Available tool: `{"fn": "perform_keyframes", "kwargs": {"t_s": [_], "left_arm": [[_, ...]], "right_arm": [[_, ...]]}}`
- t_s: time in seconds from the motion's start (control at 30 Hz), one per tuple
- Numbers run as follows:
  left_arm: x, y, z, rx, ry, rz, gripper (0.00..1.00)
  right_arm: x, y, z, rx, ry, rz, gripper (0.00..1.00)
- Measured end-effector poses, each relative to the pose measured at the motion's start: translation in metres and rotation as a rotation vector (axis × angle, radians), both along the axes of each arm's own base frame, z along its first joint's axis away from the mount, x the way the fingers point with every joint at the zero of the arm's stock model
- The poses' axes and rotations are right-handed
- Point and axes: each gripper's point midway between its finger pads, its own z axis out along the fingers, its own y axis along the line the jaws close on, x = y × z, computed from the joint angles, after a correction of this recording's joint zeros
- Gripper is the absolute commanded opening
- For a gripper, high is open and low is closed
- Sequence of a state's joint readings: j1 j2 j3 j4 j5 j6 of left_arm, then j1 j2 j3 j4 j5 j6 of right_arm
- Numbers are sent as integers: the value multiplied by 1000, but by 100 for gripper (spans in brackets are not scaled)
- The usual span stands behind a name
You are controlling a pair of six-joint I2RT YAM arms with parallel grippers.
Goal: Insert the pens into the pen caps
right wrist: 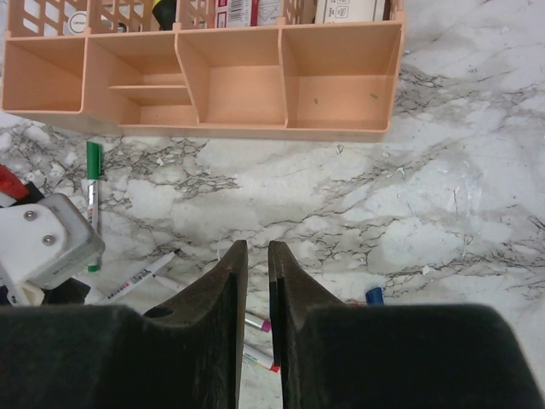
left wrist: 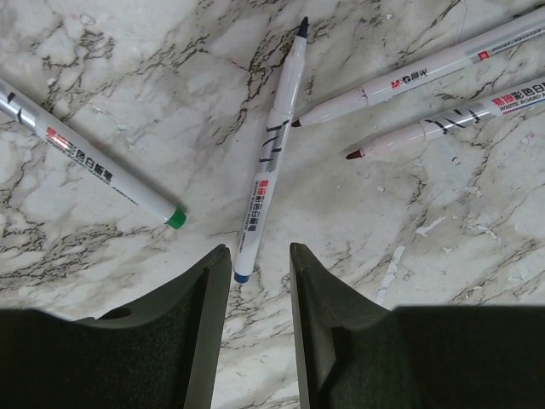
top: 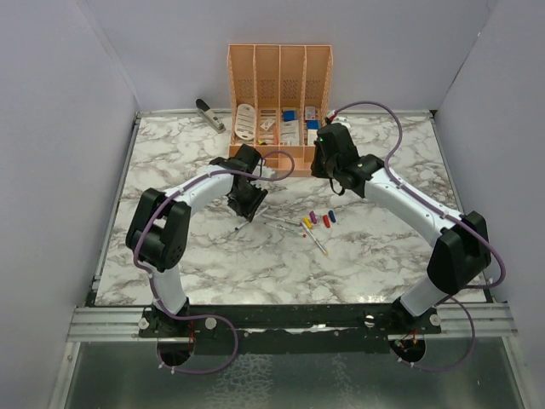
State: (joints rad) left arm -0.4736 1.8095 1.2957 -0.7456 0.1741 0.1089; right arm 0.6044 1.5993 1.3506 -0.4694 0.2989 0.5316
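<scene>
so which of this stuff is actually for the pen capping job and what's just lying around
For the job:
- pens lying uncapped on the marble, in front of the left gripper
- pen caps, a small coloured row near the table's middle

Just lying about:
- peach organizer at the back, its front trays empty
- stapler at the back left

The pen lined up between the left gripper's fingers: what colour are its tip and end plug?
Dark blue pen, clearest in the left wrist view.
</scene>
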Motion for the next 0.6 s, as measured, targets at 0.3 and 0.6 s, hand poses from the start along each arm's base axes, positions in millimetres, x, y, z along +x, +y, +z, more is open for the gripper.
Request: {"fn": "perform_keyframes", "kwargs": {"t_s": [0.3, 0.6], "left_arm": [[-9, -2, -23, 77, 46, -22, 37], [5, -4, -27, 84, -3, 8, 36]], "right_arm": [[-2, -1, -4, 4, 9, -5, 17], [-13, -8, -18, -13, 36, -5, 17]]}}
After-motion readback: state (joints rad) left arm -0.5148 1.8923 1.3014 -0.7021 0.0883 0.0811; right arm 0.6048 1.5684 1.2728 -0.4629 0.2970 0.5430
